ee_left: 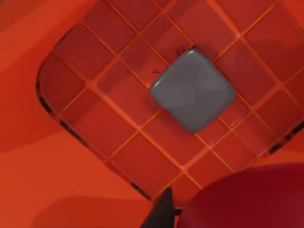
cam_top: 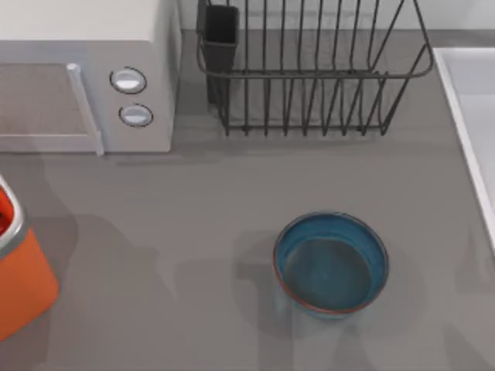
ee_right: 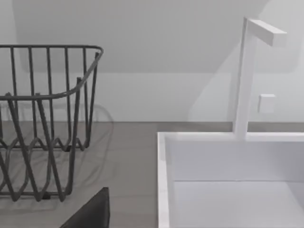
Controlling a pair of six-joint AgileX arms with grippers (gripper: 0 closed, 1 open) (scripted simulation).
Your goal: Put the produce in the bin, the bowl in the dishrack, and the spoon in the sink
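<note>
The glossy red produce [ee_left: 247, 199] fills a corner of the left wrist view, close to the camera, with one dark finger [ee_left: 160, 211] of my left gripper against it. Below them lies the orange bin's gridded floor [ee_left: 118, 109], so the produce hangs over the bin's inside. In the top view the bin [cam_top: 23, 286] stands at the table's left edge. The teal-blue bowl [cam_top: 331, 264] stands upright and empty at centre right. The wire dishrack [cam_top: 309, 73] is at the back, the sink [cam_top: 472, 116] at the right edge. The spoon is out of view. My right gripper's dark finger [ee_right: 92, 213] hovers near the dishrack [ee_right: 47, 95] and the sink's rim [ee_right: 164, 180].
A white microwave [cam_top: 85, 69] with two round knobs stands at the back left. A black utensil cup [cam_top: 221, 35] sits at the dishrack's left corner. A white faucet [ee_right: 244, 76] rises behind the sink. A grey square [ee_left: 194, 90] lies on the bin's floor.
</note>
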